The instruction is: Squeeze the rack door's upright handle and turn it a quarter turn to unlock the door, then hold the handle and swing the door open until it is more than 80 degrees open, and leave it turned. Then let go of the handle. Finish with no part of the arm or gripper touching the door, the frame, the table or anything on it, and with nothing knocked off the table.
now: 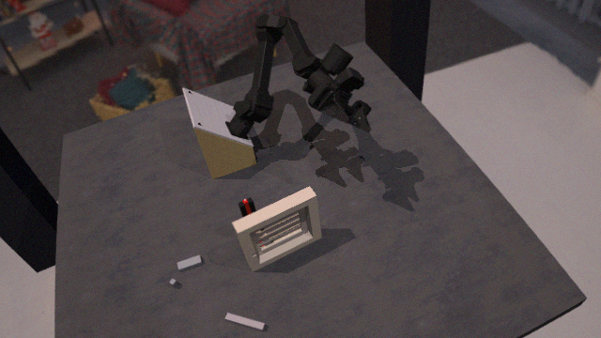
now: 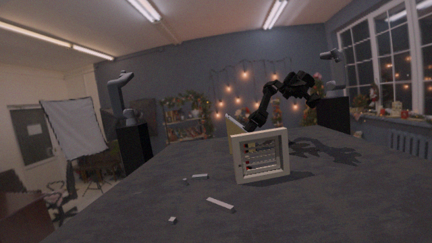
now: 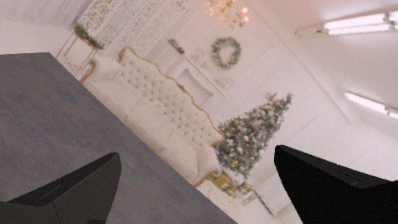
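The cream frame (image 1: 274,209) (image 2: 260,133) stands upright on the table (image 1: 141,211) (image 2: 162,202). The barred door (image 1: 284,238) sits across its opening, looking closed. The handle (image 1: 246,207), black with a red stripe, sticks out on the side towards the arm, at the frame's left end in the top view. In the exterior view only red bits of it show between the bars; how far it is turned I cannot tell. My gripper (image 1: 359,120) (image 3: 198,157) is open with nothing between its fingers, raised above the table and well away from the handle. The wrist view shows neither door nor handle.
A yellow-sided wedge (image 1: 226,152) with a pale sloping top stands by the arm's base. A pale block (image 1: 189,263) (image 2: 200,176), a small cube (image 1: 173,282) and a pale bar (image 1: 245,321) (image 2: 220,204) lie on the table. Another small block (image 2: 172,220) shows in the exterior view.
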Available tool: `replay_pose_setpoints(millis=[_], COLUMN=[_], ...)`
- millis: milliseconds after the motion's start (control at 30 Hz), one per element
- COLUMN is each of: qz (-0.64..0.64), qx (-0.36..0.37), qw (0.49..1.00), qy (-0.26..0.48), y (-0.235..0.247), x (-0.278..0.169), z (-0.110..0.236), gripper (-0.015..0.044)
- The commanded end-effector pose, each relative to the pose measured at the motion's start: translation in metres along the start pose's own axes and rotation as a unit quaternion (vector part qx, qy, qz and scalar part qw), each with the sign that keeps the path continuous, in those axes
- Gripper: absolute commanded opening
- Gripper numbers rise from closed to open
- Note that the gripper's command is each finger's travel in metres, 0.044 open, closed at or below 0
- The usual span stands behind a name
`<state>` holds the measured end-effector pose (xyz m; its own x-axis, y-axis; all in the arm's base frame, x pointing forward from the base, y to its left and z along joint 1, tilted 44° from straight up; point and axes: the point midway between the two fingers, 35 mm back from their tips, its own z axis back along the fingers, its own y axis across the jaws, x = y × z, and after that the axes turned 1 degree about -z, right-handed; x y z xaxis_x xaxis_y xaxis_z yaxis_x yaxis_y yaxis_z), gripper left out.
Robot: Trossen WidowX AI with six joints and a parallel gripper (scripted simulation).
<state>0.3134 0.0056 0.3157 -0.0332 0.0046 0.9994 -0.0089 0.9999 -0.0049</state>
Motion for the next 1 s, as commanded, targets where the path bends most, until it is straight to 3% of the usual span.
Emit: replay_pose_setpoints(millis=[0,133,967], qz=[0.000,0.008,0.064], qx=[0.000,0.000,0.018], qw=[1.000,1.000,0.952], qy=[0.001,0.026,0.298], y=[0.000,-0.003,-0.060], x=[0.000,-0.008,-0.106], z=[0.000,-0.007,-0.056], gripper=[0.0374,0.0285,0.0285])
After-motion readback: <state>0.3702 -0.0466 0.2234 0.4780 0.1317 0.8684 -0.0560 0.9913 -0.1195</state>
